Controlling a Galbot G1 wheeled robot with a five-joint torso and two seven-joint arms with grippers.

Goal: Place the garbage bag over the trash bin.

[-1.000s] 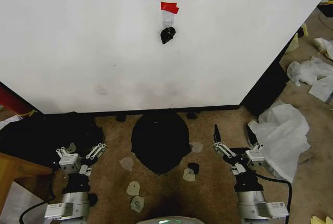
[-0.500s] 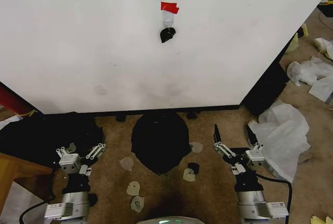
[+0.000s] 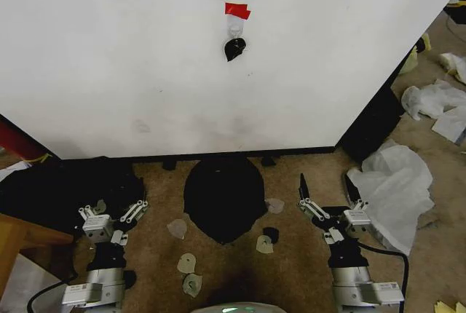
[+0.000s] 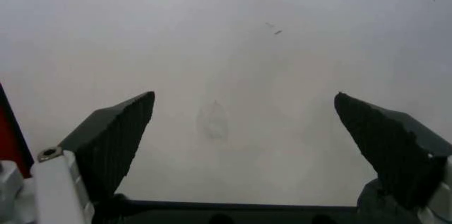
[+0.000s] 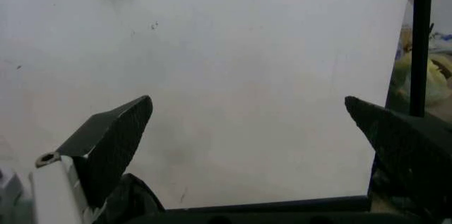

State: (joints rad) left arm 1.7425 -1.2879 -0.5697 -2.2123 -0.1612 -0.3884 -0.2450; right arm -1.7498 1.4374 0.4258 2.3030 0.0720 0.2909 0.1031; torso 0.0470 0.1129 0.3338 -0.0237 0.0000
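left gripper (image 3: 114, 210): high over the brown floor, fingers spread apart, nothing between them. Wrist view has both black fingertips (image 4: 116, 134) wide, pointing at the white wall panel (image 3: 218, 58).
right gripper (image 3: 329, 191): high over the floor at the same height as the left one, fingers spread, nothing held. Its wrist view also faces the panel, pads (image 5: 113, 139) well apart.
trash bin (image 3: 223, 196): round shape covered in black film, on the floor between the two grippers, slightly ahead of both, near the panel's base. No bare rim visible, so I can't tell bag from bin here. Neither gripper touches it.
black bag pile (image 3: 65, 185): heap of dark plastic just ahead and outboard of the left gripper, apart from its fingers.
white plastic bags (image 3: 397, 182): crumpled, just outboard of the right gripper, close to its outer finger; contact unclear.
floor scraps (image 3: 186, 262): pale round bits scattered between the grippers, around the near side of the bin.
wall hook (image 3: 234, 48): small black item under red tape (image 3: 237, 10), high on the panel, well ahead of both grippers.
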